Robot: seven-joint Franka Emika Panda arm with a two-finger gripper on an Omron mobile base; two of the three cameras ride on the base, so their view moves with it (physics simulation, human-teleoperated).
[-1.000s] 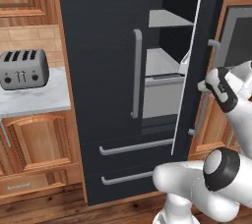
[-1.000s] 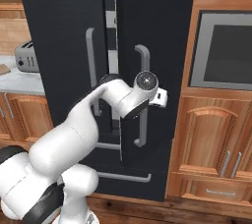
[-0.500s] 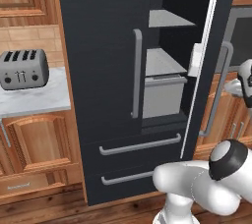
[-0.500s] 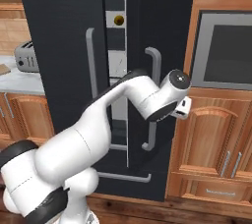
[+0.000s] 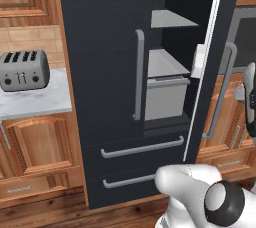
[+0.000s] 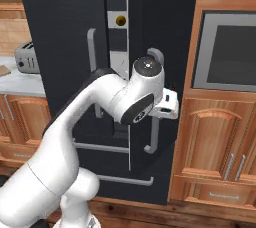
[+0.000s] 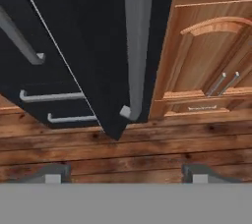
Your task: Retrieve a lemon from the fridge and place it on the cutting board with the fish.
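The black fridge (image 5: 105, 72) has its right door (image 5: 222, 47) swung partly open, and grey-white shelves (image 5: 167, 64) show inside. In the right base view the lemon (image 6: 120, 20) shows as a small yellow ball high in the gap beside the door. My gripper (image 7: 125, 173) is open, its fingertips (image 7: 53, 173) wide apart with nothing between them. It faces the door's grey bar handle (image 7: 138, 46), a little back from it. A light-brown corner at the counter's left edge looks like the cutting board (image 6: 2, 70). The fish is out of view.
A silver toaster (image 5: 22, 69) stands on the marble counter (image 5: 35, 104) left of the fridge. Right of the fridge are a built-in oven (image 6: 227, 52) and wooden cabinets (image 6: 215, 142). Two drawers with bar handles (image 5: 142, 147) sit low on the fridge, above the wooden floor (image 7: 147, 149).
The right fridge door has swung wider as my arm moved to the right with it. The gripper was shut on the handle; now it has let go and stands open.
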